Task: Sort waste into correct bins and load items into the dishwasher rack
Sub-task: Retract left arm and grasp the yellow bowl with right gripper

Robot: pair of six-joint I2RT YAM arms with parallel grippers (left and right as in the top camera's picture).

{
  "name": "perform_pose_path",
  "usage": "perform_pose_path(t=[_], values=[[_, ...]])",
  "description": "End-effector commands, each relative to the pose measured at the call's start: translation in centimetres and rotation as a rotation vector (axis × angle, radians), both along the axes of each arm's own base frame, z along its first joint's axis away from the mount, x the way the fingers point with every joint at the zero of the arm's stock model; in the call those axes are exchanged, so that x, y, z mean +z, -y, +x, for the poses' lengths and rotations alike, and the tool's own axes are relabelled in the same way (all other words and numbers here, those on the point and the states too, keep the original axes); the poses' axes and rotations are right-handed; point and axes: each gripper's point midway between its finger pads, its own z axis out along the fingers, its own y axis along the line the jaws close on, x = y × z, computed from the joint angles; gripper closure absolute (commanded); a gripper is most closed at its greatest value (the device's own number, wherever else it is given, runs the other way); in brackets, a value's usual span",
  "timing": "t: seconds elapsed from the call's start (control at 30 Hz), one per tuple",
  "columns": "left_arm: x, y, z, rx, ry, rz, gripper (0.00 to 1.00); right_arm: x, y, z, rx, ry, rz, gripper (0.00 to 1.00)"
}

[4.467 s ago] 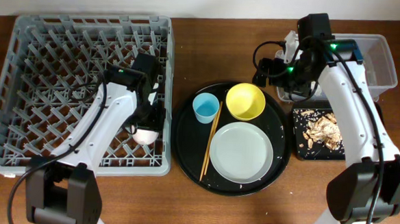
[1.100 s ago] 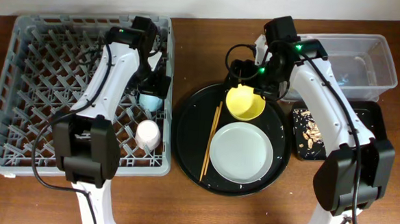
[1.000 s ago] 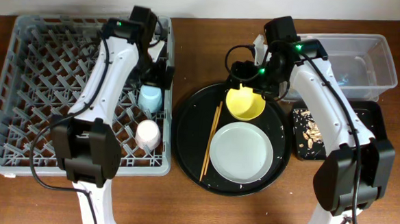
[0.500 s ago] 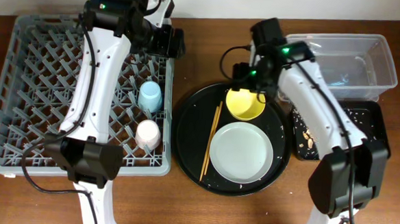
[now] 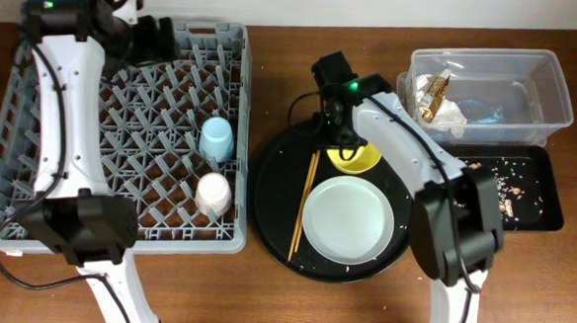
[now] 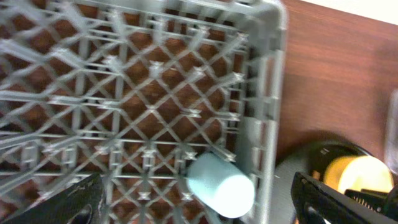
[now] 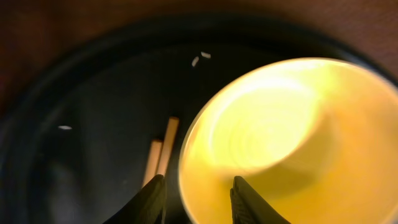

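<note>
The yellow bowl point(image 5: 356, 157) sits at the back of the round black tray point(image 5: 272, 195), with the white plate point(image 5: 348, 220) in front of it and the wooden chopsticks point(image 5: 303, 204) to the left. My right gripper point(image 5: 340, 138) hangs over the bowl point(image 7: 280, 130). Its jaws point(image 7: 199, 200) straddle the left rim, part closed, with gaps on both sides; the chopsticks point(image 7: 160, 149) lie just outside. In the dishwasher rack point(image 5: 29, 207) stand the light-blue cup point(image 5: 216, 138) and pink cup point(image 5: 213, 192). My left gripper point(image 5: 164, 38) hovers wide open and empty above the rack's far edge, the blue cup point(image 6: 221, 186) below it point(image 6: 205, 208).
The clear tub point(image 5: 554, 91) at the back right holds crumpled napkins point(image 5: 449, 111) and a brown-gold wrapper point(image 5: 432, 95). In front of it the shallow black tray point(image 5: 548, 210) carries brown crumbs point(image 5: 504, 198). Bare wooden table point(image 5: 281, 305) runs along the front.
My left arm has swung away from the blue cup to the rack's far left. My right gripper has slid left over the bowl's rim and its jaws have narrowed.
</note>
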Motion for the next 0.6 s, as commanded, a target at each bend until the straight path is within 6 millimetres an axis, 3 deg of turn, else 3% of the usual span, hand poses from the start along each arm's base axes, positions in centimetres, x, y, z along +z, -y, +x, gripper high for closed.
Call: perform_pose_path(t=[0.0, 0.07, 0.1, 0.13, 0.27, 0.3, 0.33, 0.4, 0.47, 0.5, 0.57], values=[[1.1, -3.0, 0.3, 0.072, 0.038, 0.048, 0.01, -2.3, -0.3, -0.3, 0.002, -0.036, -0.035, 0.65], [1.1, -4.3, 0.3, 0.097, 0.041, 0.049, 0.01, -2.9, -0.3, -0.3, 0.002, -0.046, -0.039, 0.71], [1.1, -5.2, 0.2, 0.116, 0.04, 0.051, 0.01, -3.0, -0.2, -0.3, 0.001, -0.046, -0.04, 0.83], [1.1, -6.1, 0.1, 0.135, 0.039, 0.057, 0.01, -2.9, -0.3, -0.2, 0.002, -0.043, -0.038, 0.86], [1.0, -9.7, -0.5, 0.213, 0.033, 0.09, 0.01, -4.0, -0.2, -0.2, 0.001, -0.057, -0.052, 0.86], [1.0, -10.2, -0.6, 0.223, 0.032, 0.09, 0.01, -4.1, -0.1, -0.2, 0.001, -0.059, -0.053, 0.87], [1.0, -10.6, -0.6, 0.231, 0.031, 0.09, 0.01, -4.1, -0.1, -0.3, 0.001, -0.06, -0.054, 0.96], [1.0, -10.7, -0.7, 0.233, 0.031, 0.09, 0.01, -4.1, -0.1, -0.3, 0.001, -0.06, -0.054, 0.96], [1.0, -10.6, -0.7, 0.232, 0.031, 0.09, 0.01, -2.4, -0.3, -0.1, 0.006, -0.054, -0.044, 0.96], [1.0, -10.6, -0.7, 0.232, 0.031, 0.09, 0.01, -0.6, -0.4, 0.2, 0.027, -0.038, -0.041, 0.96], [1.0, -10.6, -0.7, 0.232, 0.032, 0.09, 0.01, 5.9, -1.0, 1.5, 0.055, 0.058, -0.005, 0.96]])
